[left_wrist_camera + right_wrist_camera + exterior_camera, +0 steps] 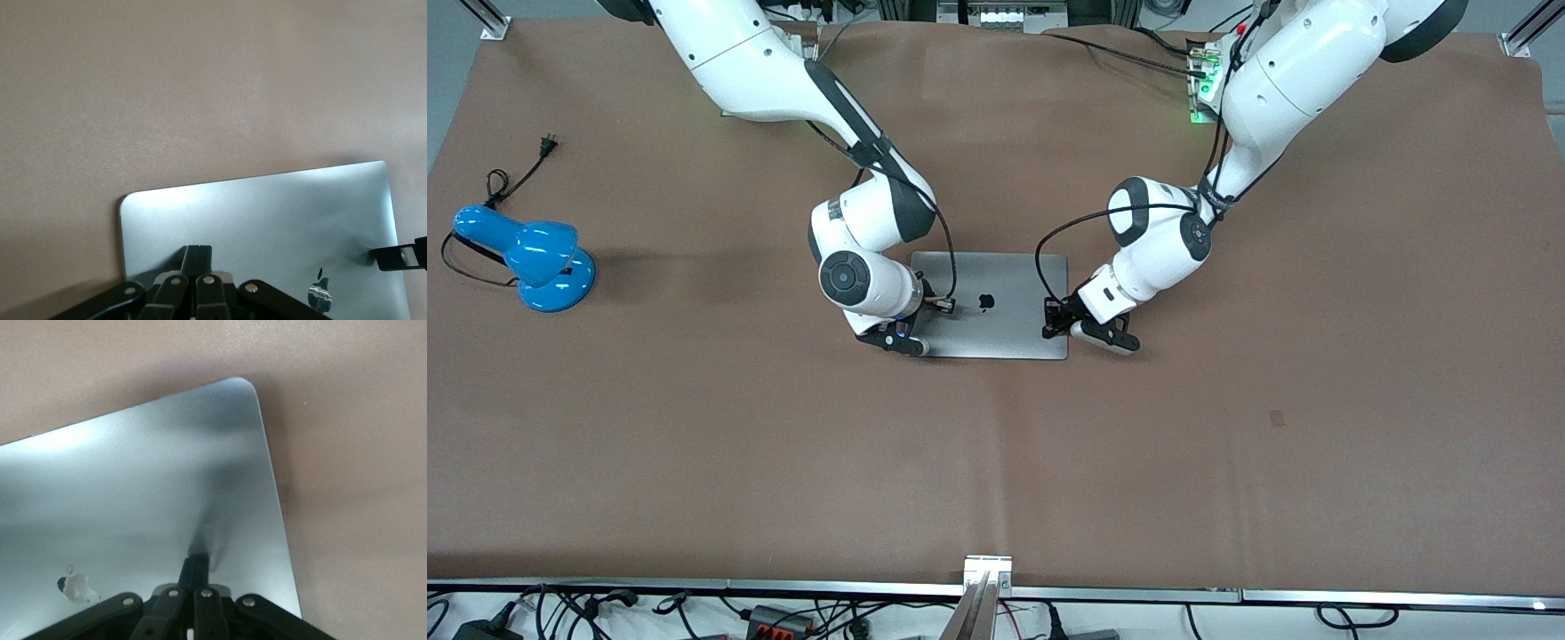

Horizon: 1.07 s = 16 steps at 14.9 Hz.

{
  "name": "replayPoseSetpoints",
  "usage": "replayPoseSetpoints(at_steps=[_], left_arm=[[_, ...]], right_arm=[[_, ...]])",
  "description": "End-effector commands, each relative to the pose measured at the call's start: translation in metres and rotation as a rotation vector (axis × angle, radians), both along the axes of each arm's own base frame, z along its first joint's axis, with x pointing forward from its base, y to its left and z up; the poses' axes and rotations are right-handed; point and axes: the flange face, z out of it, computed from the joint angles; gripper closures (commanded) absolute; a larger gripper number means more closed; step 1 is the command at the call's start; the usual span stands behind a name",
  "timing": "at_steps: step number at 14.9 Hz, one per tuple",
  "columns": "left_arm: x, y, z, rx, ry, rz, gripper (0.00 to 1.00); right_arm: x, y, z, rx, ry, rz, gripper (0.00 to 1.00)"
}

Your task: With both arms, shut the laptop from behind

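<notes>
Both end effectors, left [1052, 318] and right [941, 305], press fully closed, empty, on the shut laptop [996, 333], hiding its keyboard.

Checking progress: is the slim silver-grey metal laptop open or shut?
Shut: the slim silver-grey metal laptop lies flat, logo lid up, no keyboard or screen showing, both shut grippers pressing on it.

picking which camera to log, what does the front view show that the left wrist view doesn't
Only the front view: both white robot arms, the blue desk lamp with its black cord toward the right arm's end of the table, and the right claw whole, on the lid.

Only the left wrist view: a close look at the shut left claw with its tip pressed on the lid.

Both: the slim silver-grey laptop lying closed, black apple logo up, on the brown table cover, with a shut claw at each end of it.
</notes>
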Motion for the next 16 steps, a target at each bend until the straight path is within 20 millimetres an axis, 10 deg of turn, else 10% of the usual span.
replayPoseSetpoints(at_steps=[1,5,9,16], left_arm=[[0.005,0.000,-0.006,0.005,-0.021,-0.004,1.00],[0.014,0.008,0.012,0.003,-0.041,-0.007,1.00],[0.036,0.031,0.072,-0.026,0.026,-0.093,1.00],[0.083,0.085,0.154,0.113,0.128,-0.363,1.00]], right_arm=[[0.012,0.004,0.006,0.013,-0.033,0.007,1.00],[0.035,-0.019,0.063,-0.007,-0.071,0.028,1.00],[0.067,-0.060,0.141,-0.050,-0.039,0.049,1.00],[0.077,-0.182,0.263,-0.039,-0.033,0.106,1.00]])
